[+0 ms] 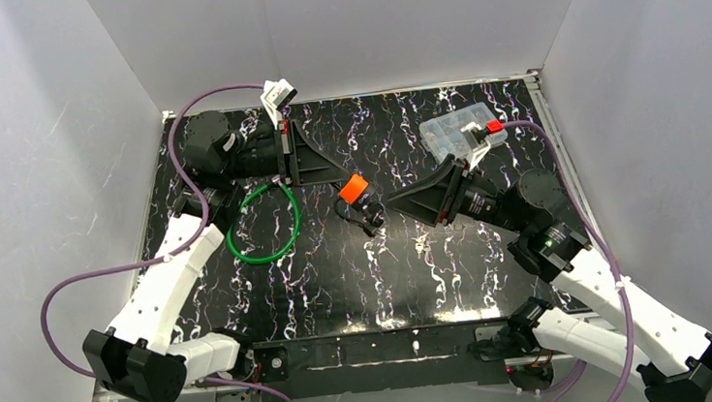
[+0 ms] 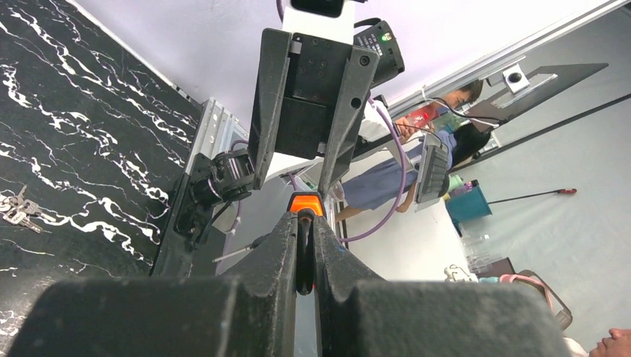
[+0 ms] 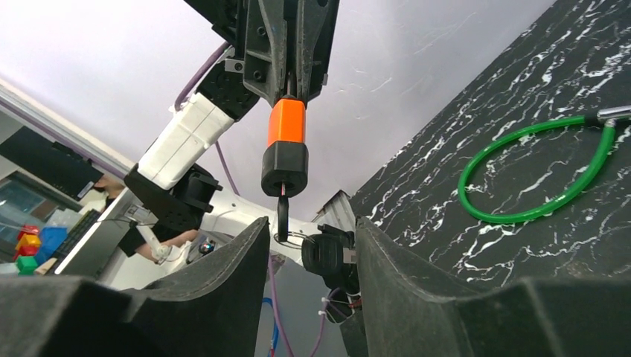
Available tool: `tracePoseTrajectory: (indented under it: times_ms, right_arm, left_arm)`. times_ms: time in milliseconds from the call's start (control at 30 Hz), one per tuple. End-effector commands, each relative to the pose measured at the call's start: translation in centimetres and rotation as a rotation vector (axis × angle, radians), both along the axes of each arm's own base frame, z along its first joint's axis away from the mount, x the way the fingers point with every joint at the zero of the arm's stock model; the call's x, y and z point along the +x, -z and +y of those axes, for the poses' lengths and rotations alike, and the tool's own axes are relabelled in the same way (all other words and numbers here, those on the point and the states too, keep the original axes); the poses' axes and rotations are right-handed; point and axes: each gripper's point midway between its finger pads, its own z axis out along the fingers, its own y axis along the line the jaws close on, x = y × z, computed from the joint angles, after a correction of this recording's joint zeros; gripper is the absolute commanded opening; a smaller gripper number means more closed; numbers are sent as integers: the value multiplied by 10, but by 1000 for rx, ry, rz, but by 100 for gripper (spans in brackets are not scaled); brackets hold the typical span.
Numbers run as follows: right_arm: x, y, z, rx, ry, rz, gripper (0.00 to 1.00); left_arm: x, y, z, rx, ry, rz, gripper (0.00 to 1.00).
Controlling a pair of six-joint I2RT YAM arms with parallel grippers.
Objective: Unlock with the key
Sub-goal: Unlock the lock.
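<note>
An orange and black lock [image 1: 354, 188] hangs off the table, with my left gripper [image 1: 330, 172] shut on its orange top. In the left wrist view only an orange sliver of the lock [image 2: 306, 202] shows beyond the closed fingers [image 2: 277, 245]. A black key [image 3: 283, 216] sticks in the lock's black lower end [image 3: 284, 169]. A ring with a second black key head [image 3: 327, 256] hangs from it. My right gripper [image 3: 309, 242] is open, its fingertips either side of the hanging keys. The second key head lies close against the right-hand finger [image 3: 402, 275].
A green cable [image 1: 262, 225] loops on the black marbled table [image 1: 417, 273] under the left arm. A clear plastic box [image 1: 458, 132] stands at the back right. Small silver keys [image 2: 15, 210] lie on the table. White walls enclose the table.
</note>
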Motion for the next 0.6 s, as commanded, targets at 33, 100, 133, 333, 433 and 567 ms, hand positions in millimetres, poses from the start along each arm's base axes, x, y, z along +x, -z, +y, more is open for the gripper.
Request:
tracePoseTrajectory:
  times_ms: [33, 100, 133, 333, 433, 567]
  right_arm:
    - [6, -11, -9, -11, 76, -37, 57]
    - [6, -9, -10, -24, 84, -25, 58]
    - [6, -8, -12, -29, 86, -23, 59]
    - [3, -9, -16, -43, 98, -21, 63]
    - [0, -11, -16, -39, 86, -18, 64]
    - [-3, -12, -17, -42, 73, -13, 65]
  left_arm:
    - [1, -7, 1, -9, 0, -11, 0]
    - [4, -8, 0, -8, 0, -6, 0]
    - [5, -8, -1, -9, -1, -6, 0]
    - [6, -10, -2, 2, 9, -7, 0]
    - [6, -11, -2, 4, 9, -6, 0]
    - [6, -12, -2, 2, 8, -9, 0]
